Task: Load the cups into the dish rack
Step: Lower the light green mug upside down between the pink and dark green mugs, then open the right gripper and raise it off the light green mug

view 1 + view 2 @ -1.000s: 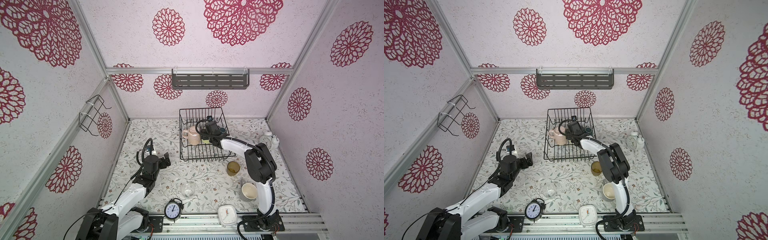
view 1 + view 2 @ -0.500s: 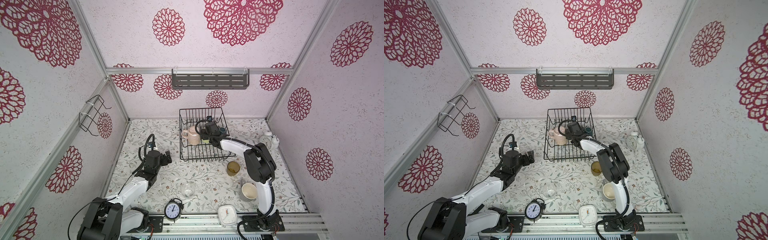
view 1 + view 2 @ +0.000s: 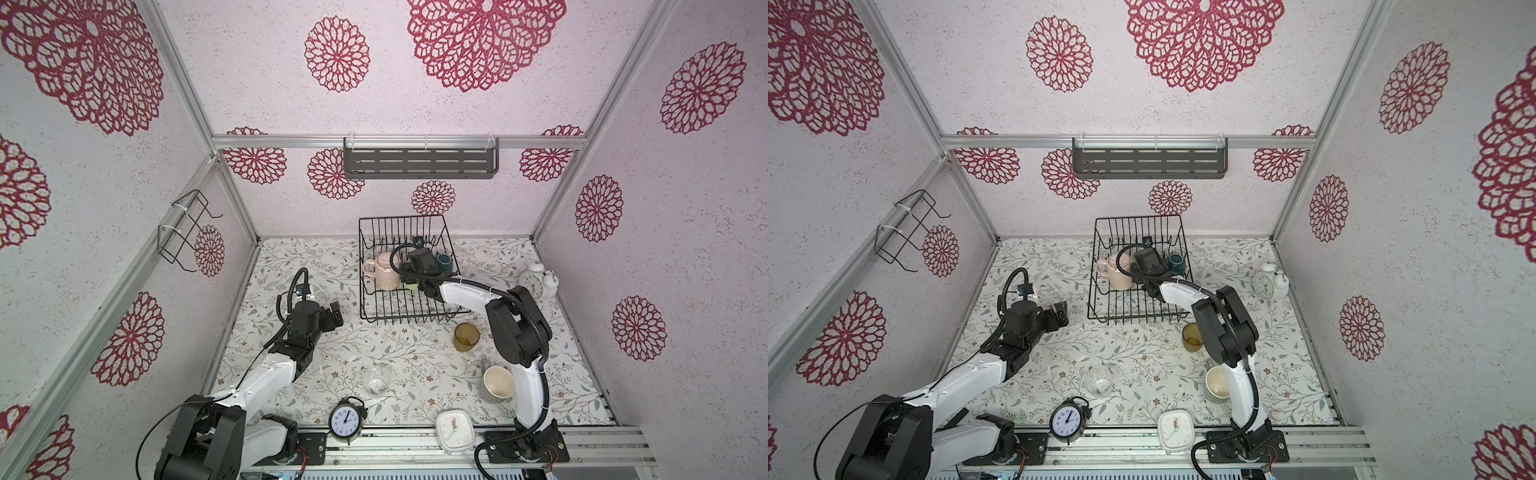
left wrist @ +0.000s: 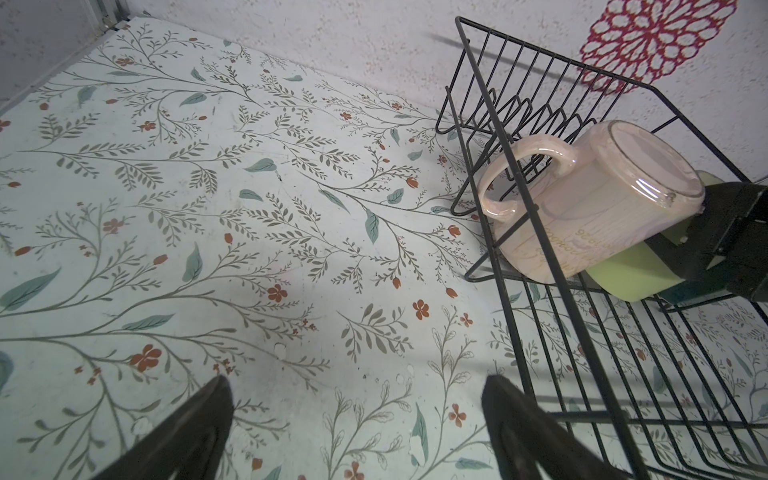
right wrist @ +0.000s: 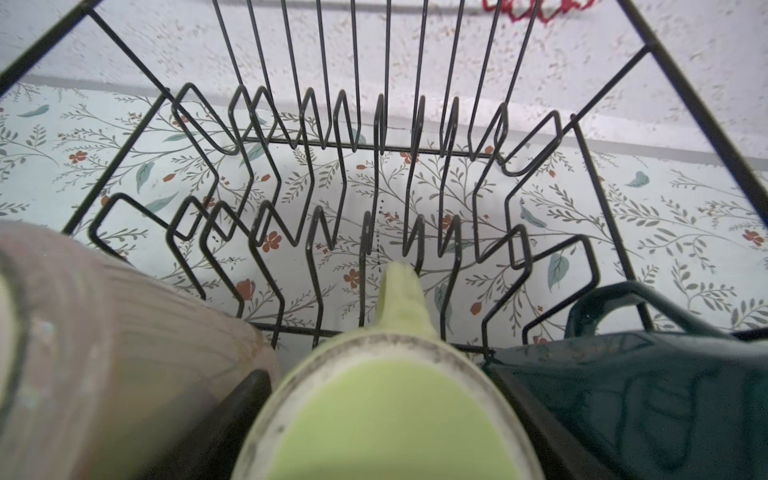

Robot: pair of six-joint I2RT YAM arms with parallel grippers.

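In both top views I see the floral table (image 3: 374, 353) bearing the large black wire dish rack (image 3: 399, 307). Inside it sit the tall pale pink mug (image 3: 386, 272), the yellow-green mug (image 5: 395, 419) clamped by my right gripper (image 5: 376, 376), and the dark teal mug (image 3: 444, 261). My left gripper (image 3: 333, 314) gapes empty beside the rack.

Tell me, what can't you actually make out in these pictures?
The yellow-green mug: nearly all hidden under the right arm in both top views.
The grey mug: one side covered by that arm in both top views.
The pale pink mug: lettering too faint to read in the left wrist view; blurred and cut off in the right wrist view.
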